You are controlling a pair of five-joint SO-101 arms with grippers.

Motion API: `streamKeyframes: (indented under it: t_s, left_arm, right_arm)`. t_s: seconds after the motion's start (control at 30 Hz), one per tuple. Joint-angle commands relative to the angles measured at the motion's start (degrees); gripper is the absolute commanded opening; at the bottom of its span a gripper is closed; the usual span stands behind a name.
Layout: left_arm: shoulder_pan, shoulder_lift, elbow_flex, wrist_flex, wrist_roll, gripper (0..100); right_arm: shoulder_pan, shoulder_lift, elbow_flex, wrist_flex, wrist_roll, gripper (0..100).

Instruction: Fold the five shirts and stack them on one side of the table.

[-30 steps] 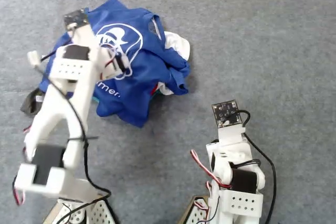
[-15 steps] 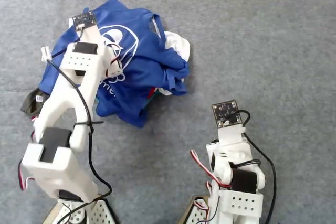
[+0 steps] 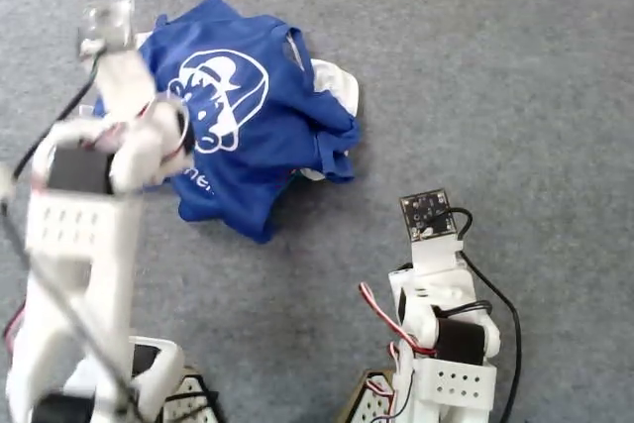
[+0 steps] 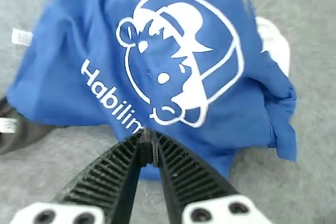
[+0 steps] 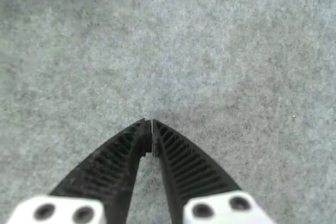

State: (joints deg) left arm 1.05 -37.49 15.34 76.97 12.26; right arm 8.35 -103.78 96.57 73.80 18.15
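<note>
The left gripper (image 4: 148,139) is hovering above the blue shirt (image 4: 73,35), jaws clenched empty. The right gripper (image 5: 151,129) is hanging over the desk (image 5: 236,51), jaws clenched too. The shirt, showing white lettering and a cartoon face, is lying crumpled far left.

Both arms I'm driving are white printed plastic. My left arm (image 3: 74,235) has blocky shells with rows of small round holes and a black servo body set into one link. Red, white and black wires (image 3: 166,114) loop beside its joints. My right arm (image 3: 436,289) is the same build, with a black servo, a thick black cable (image 3: 500,314) curving down its side, and a small dark circuit board (image 3: 428,213) on top. The left tool (image 4: 148,148) and right tool (image 5: 151,139) each have two black, ribbed, tapering fingers (image 4: 110,171) on white mounts with dark screw holes.
</note>
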Motion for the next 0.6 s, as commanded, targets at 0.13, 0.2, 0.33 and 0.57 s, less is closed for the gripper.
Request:
streamKeyframes:
  t_s: [0.13,0.2,0.33,0.57]
  left_arm:
    - [-14.5,-18.3,9.0,0.4,-2.7,3]
    - [-20.3,-18.4,11.8,-0.4,-4.9,3]
    - [-29.2,-14.9,24.0,-7.2,-7.5,3]
    - [-30.2,-4.2,50.9,-41.1,-7.1,3]
  right_arm:
    - [0.7,-3.1,-0.1,0.2,0.3,2.2]
    - [0.7,-3.1,-0.1,0.2,0.3,2.4]
    - [0.4,-3.1,-0.1,0.2,0.0,2.2]
    - [1.2,-3.2,-0.5,-4.4,0.4,2.5]
